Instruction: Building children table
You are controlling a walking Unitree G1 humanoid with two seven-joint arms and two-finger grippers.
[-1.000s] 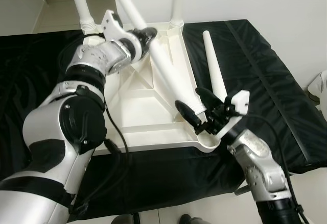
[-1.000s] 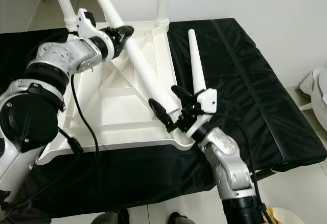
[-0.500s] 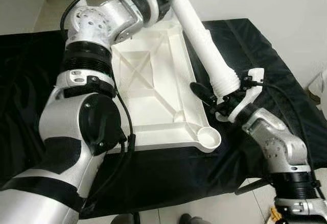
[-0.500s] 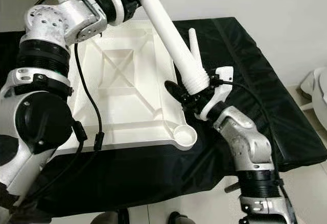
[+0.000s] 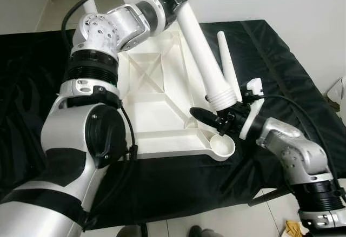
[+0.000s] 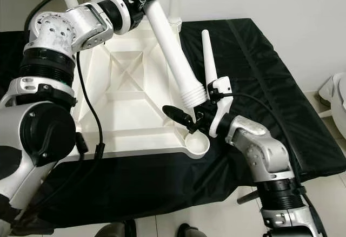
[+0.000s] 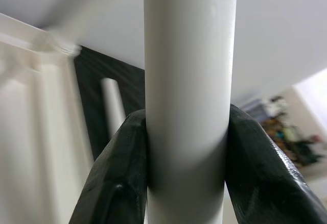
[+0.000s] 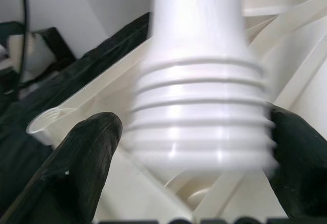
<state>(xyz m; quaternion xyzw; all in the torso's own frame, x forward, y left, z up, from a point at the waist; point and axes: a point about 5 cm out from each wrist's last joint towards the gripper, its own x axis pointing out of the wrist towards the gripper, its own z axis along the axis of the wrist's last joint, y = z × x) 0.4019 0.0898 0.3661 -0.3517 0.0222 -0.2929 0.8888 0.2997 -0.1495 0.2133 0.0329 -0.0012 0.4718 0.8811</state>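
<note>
Your left gripper (image 7: 186, 147) is clamped on the upper shaft of the white leg (image 5: 201, 51), holding it tilted above the upturned tabletop (image 5: 157, 94) on the black cloth (image 5: 281, 59). Your right gripper (image 5: 219, 119) brackets the leg's threaded end just above the corner socket (image 5: 221, 146); you cannot tell if it grips. A spare leg (image 5: 227, 64) lies beside.

Tabletop (image 5: 157, 102): upside down on the cloth-covered counter (image 5: 281, 59), socket (image 5: 223, 145) at its near right corner. Held leg (image 5: 203, 53): slanting above the tabletop's right edge, threaded end just over the socket, left gripper (image 7: 186, 147) at its far end, right gripper (image 5: 219, 121) at its threaded end. Spare leg (image 5: 228, 67): lying on the counter, right of the tabletop.
</note>
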